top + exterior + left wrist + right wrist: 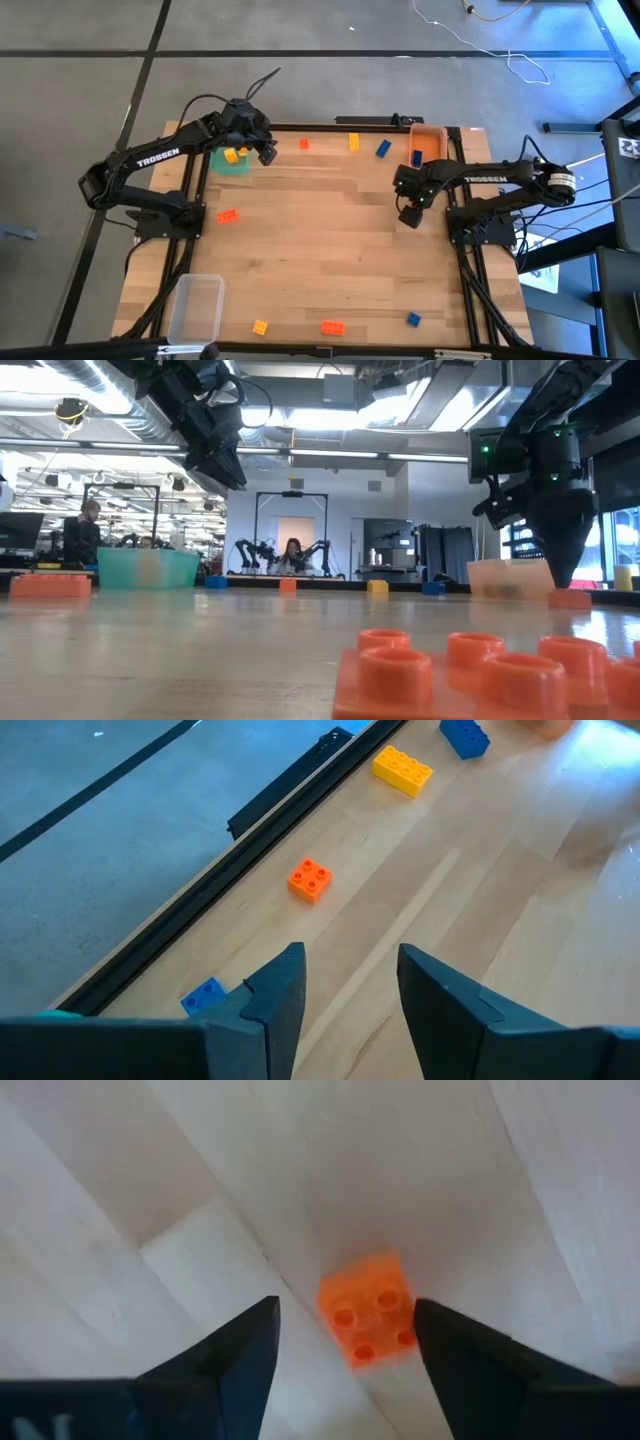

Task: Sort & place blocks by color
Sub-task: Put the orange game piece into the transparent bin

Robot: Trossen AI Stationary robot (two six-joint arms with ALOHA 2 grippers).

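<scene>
My wooden table [330,240] carries scattered blocks [227,216], a green bin [231,165] and orange bin [428,141] along the far edge, and a clear bin [196,306] near the front-left corner.

"TROSSEN" stands in white on the left arm [158,157] and right arm [487,179].

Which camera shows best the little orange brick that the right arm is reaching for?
The right wrist view: the orange brick fills the gap in the open right gripper, studs showing. The low view shows it small below the gripper; the high view hides it; the left wrist view misses it.
</scene>
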